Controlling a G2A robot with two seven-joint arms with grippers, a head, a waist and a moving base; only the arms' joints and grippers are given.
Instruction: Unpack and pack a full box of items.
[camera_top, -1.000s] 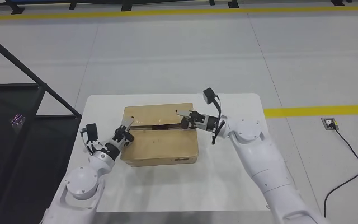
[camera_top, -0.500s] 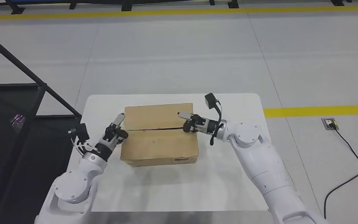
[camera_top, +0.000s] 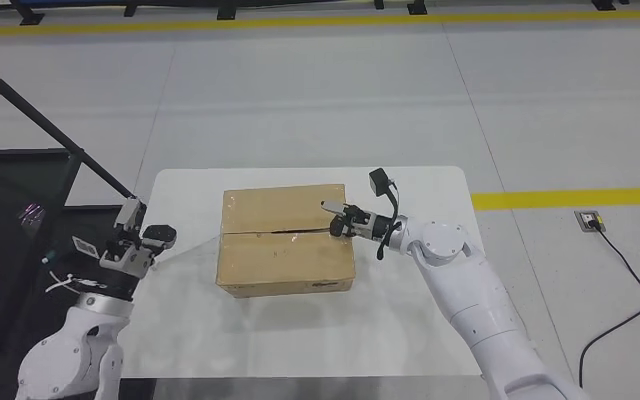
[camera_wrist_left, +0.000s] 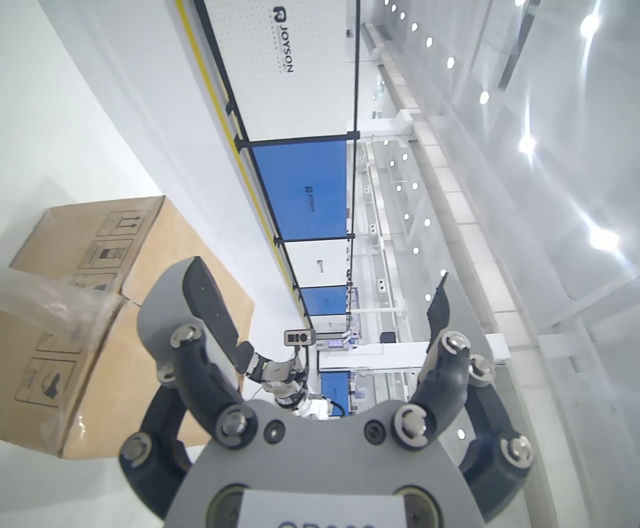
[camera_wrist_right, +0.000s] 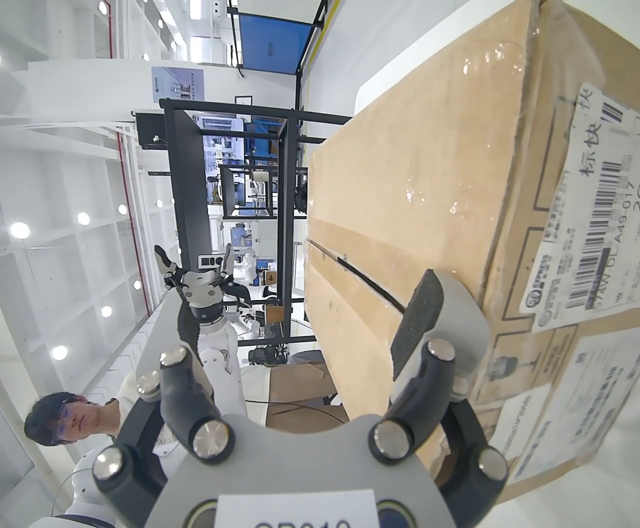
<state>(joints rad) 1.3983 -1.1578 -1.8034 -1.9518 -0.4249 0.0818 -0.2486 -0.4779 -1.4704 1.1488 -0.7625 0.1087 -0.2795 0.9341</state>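
A closed cardboard box (camera_top: 285, 240) stands in the middle of the white table (camera_top: 420, 310), its two top flaps meeting at a seam (camera_top: 285, 230). My right gripper (camera_top: 335, 215) is open at the box's right end, one finger (camera_wrist_right: 417, 320) lying over the top right by the seam (camera_wrist_right: 350, 265). My left gripper (camera_top: 130, 232) is open and holds nothing, raised at the table's left edge, well apart from the box (camera_wrist_left: 145, 300). A crumpled strip of clear tape (camera_wrist_left: 55, 310) sticks out from the box's left end.
A black metal frame (camera_top: 60, 180) stands off the table's left side, close to my left arm. The box's right end carries white shipping labels (camera_wrist_right: 590, 220). Bare tabletop lies in front of the box and to its right.
My left gripper has drawn back from the box's left end to the table's left edge and risen. The right gripper has shifted only slightly at the box's right end.
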